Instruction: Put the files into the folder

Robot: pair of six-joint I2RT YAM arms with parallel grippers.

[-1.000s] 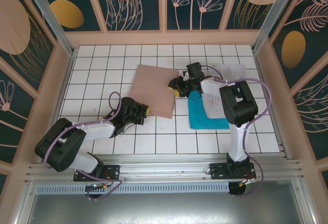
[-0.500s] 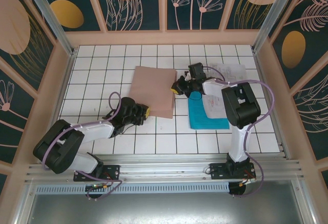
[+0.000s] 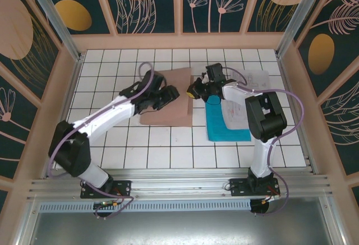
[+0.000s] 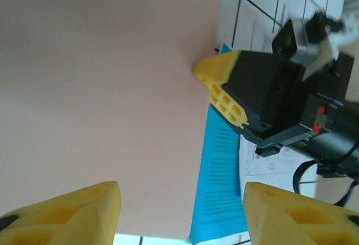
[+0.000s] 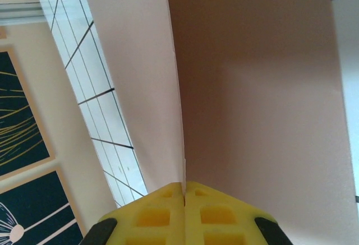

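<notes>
The pinkish-brown folder (image 3: 167, 107) lies flat on the white tiled table. My right gripper (image 3: 194, 92) is shut on the thin edge of its cover at the right side; in the right wrist view that cover (image 5: 134, 88) stands slightly raised from the folder (image 5: 258, 88), pinched at my right gripper (image 5: 184, 188). My left gripper (image 3: 170, 95) hovers over the folder, open and holding nothing, and its wrist view has the gripper (image 4: 182, 217) looking down at the folder (image 4: 101, 77). The files lie to the right: a teal-blue sheet (image 3: 227, 126) (image 4: 219, 194) with white printed sheets (image 3: 236, 112) on it and another (image 3: 249, 78) behind.
A wooden rail (image 3: 179, 42) and patterned panels wall in the tiled table (image 3: 112, 144) on three sides. Both arms crowd the middle over the folder, and the right gripper's yellow finger (image 4: 220, 83) sits close ahead of my left gripper.
The left arm swung from the folder's front edge up over the folder and its jaws opened. The right gripper shut on the folder's right edge, and the folder shifted slightly.
</notes>
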